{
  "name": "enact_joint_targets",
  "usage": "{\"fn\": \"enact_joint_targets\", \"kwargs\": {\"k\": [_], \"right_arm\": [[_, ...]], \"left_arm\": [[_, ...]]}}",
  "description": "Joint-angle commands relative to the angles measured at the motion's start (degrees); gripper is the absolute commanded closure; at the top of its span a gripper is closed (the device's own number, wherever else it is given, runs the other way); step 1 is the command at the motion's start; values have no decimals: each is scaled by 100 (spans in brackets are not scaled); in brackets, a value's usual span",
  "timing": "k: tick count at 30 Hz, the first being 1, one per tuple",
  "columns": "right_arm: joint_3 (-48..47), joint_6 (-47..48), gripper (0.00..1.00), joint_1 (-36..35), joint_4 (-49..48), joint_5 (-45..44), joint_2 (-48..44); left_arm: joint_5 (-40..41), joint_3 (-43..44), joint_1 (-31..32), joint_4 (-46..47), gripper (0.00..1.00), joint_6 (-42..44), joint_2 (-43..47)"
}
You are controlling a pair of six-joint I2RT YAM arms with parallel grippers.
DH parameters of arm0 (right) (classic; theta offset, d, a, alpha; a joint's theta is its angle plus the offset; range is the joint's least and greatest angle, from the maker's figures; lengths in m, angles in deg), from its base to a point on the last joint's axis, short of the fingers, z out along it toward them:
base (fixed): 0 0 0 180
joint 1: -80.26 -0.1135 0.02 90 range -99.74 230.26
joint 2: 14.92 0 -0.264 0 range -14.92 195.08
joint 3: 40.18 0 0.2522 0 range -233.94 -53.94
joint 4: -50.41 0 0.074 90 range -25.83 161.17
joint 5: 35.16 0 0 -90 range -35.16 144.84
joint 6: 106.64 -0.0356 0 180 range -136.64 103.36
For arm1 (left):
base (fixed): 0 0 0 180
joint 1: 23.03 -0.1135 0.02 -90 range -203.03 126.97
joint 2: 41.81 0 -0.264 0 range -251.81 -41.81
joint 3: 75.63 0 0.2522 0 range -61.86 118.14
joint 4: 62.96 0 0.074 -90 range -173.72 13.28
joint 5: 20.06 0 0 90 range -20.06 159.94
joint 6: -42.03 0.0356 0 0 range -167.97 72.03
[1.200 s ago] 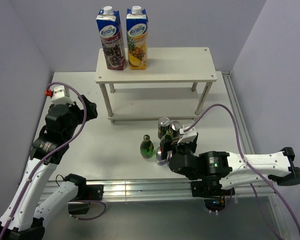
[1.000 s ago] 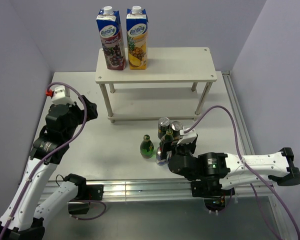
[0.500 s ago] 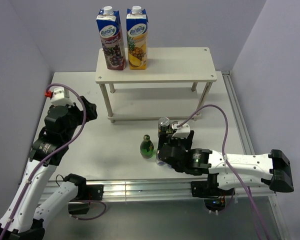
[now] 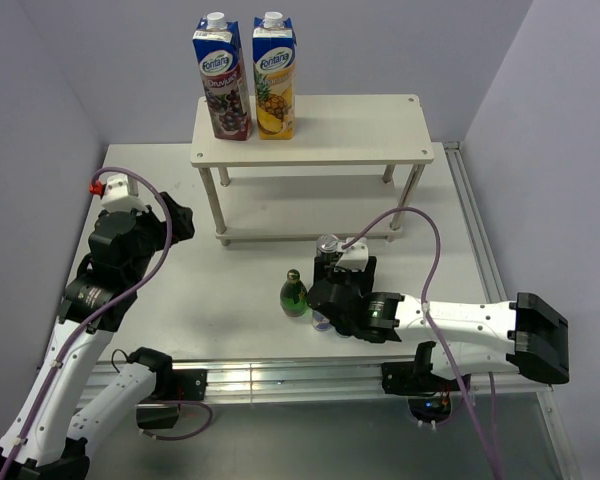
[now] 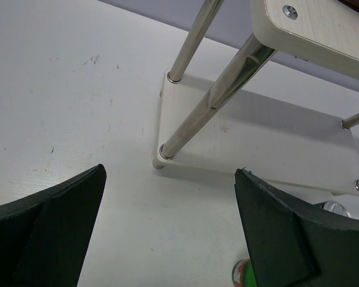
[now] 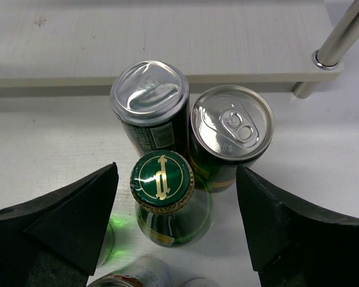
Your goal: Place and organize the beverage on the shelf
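Green bottle (image 6: 161, 181) upright on table (image 6: 36, 161), just near of shelf (image 6: 167, 42) lower board. Foil-topped can (image 6: 151, 101) and pull-tab can (image 6: 231, 128) stand just beyond it, side by side. Your right gripper (image 6: 176, 170) straddles bottle neck: jaws wide, one finger (image 6: 66, 233) each side, neither touching glass, nothing gripped. Second green bottle (image 4: 294, 292) just left of it. Your left gripper (image 5: 170, 179) well apart at shelf's left end, jaws spread wide, holding nothing. Juice cartons (image 4: 223, 80) on top board, far left.

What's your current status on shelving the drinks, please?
Left gripper open, near the shelf. Right gripper open, straddling a green bottle, no contact. Two cans close behind.
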Motion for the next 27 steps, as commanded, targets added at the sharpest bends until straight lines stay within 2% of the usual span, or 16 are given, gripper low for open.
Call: {"fn": "enact_joint_targets", "kwargs": {"k": [1,7,10,11,13,15,18,19,27], "right_arm": [[-168,-84,16,65,-240,-240,125],[-142,-286,31,136,-108,-390,82],[-150,-304,45,215,-55,-346,108],[-159,-304,53,232,-38,-346,117],[-159,-277,55,250,-46,-329,126],[-151,-234,64,250,-125,-311,108],[-115,-207,97,259,-152,-267,91],[-133,-216,100,259,-152,-258,91],[-606,-286,100,84,444,-197,-181]], "left_arm": [[-50,-22,-6,141,4,84,100],[-85,-13,-6,141,4,92,117],[-94,-13,-6,141,4,92,126],[-102,-13,-6,141,4,101,118],[-120,-22,-7,141,4,92,117],[-111,-13,-6,141,4,101,117],[-103,-13,-6,141,4,101,117],[-103,-13,-6,133,4,92,117],[-85,-14,-6,141,4,101,100]]}}
